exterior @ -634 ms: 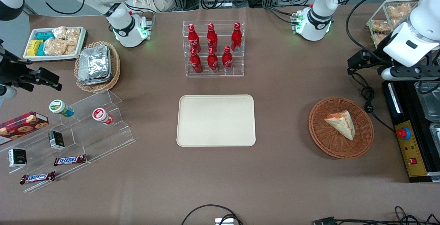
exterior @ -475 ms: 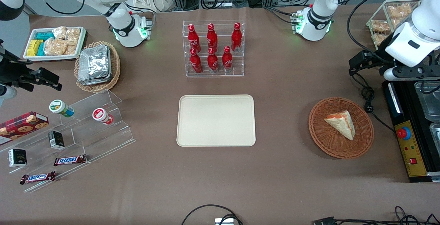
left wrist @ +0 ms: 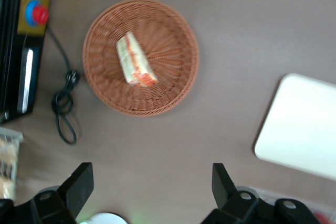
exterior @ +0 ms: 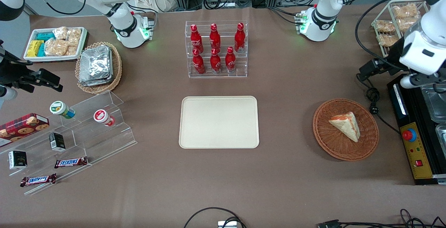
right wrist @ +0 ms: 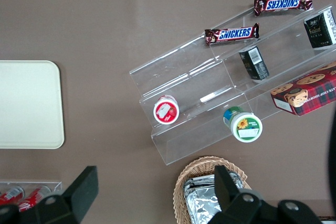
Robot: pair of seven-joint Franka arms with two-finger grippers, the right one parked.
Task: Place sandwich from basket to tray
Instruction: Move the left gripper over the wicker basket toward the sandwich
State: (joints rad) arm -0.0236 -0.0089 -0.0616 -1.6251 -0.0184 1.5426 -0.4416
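The sandwich (exterior: 345, 125) (left wrist: 135, 66), a pale wedge with orange-red filling, lies in the reddish-brown woven basket (exterior: 325, 141) (left wrist: 173, 61). The cream tray (exterior: 219, 122) (left wrist: 304, 124) (right wrist: 26, 103) sits bare at the table's middle, beside the basket toward the parked arm's end. My gripper (exterior: 418, 80) (left wrist: 152, 174) hangs high over the table by the black appliance, farther from the front camera than the basket and well apart from it. Its fingers (left wrist: 81, 179) are open with only brown table between them.
A black control box with a red button (exterior: 409, 134) (left wrist: 35, 11) and a coiled cable (exterior: 373, 95) (left wrist: 63, 114) lie close to the basket. A rack of red bottles (exterior: 216, 48) stands farther from the front camera than the tray. A wire basket of snack packs (exterior: 393, 22) is near the working arm.
My gripper and wrist have shifted a little toward the working arm's end of the table. The sandwich, basket and tray have not moved.
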